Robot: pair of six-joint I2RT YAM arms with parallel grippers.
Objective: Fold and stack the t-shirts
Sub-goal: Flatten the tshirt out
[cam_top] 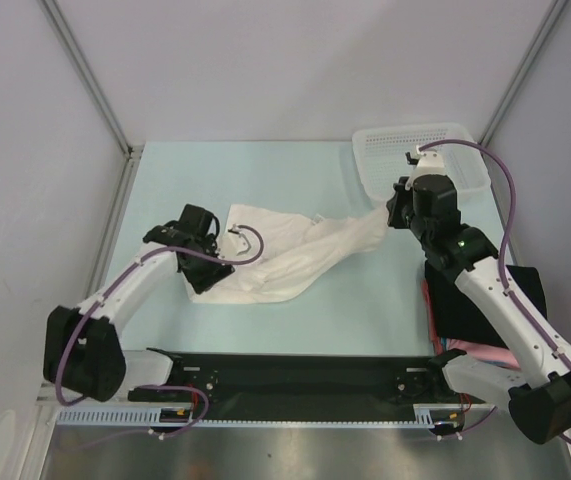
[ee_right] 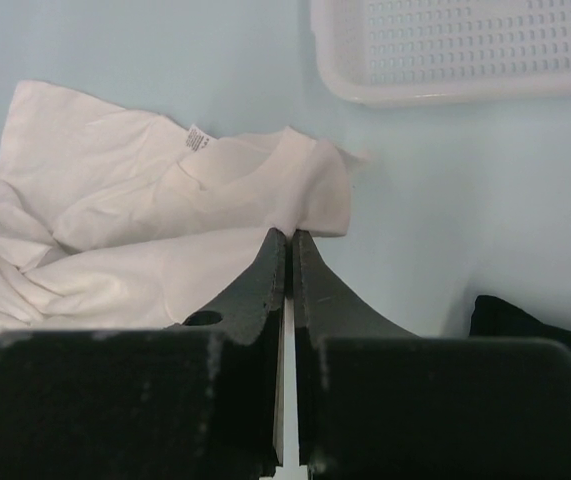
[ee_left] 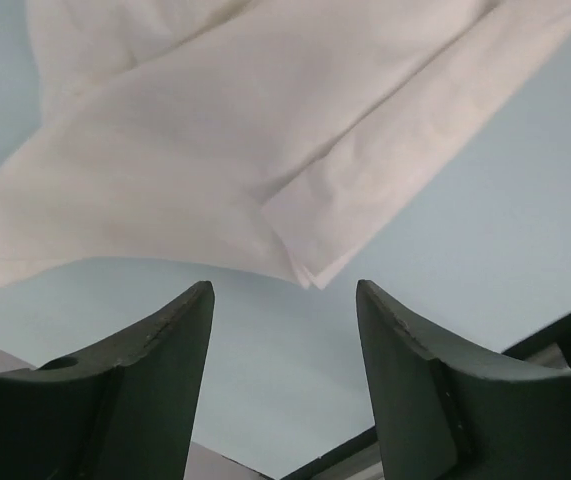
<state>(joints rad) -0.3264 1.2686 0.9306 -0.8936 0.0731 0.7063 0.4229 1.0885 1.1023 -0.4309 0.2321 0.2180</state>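
- Table (cam_top: 265, 170): pale work surface that carries every item listed below.
- White t-shirt (cam_top: 285, 255): lies unfolded and rumpled at the table's centre, with one end drawn out in a band toward the far right. Risk: the left end is not pinned, so a one-sided pull can drag the whole garment rightward and bunch it instead of flattening it.
- Basket (cam_top: 385, 150): white mesh, at the far right, just beyond the stretched end of the shirt. Risk: the raised cloth or the right arm can catch its near rim and shift it.
- Black t-shirt (cam_top: 485, 305): folded flat at the near right, on top of the pink t-shirt (cam_top: 480, 353), of which only an edge shows. Risk: the right arm reaches over this stack, and a low sweep can disturb it.
- Left gripper (ee_left: 285, 295): released, jaws set well apart, nothing between them. A corner of the shirt lies just beyond the fingertips.
- Right gripper (ee_right: 290, 235): clenched, jaws together, pinching the white t-shirt's edge near the collar. Risk: the pinch takes little cloth and can slip under tension.
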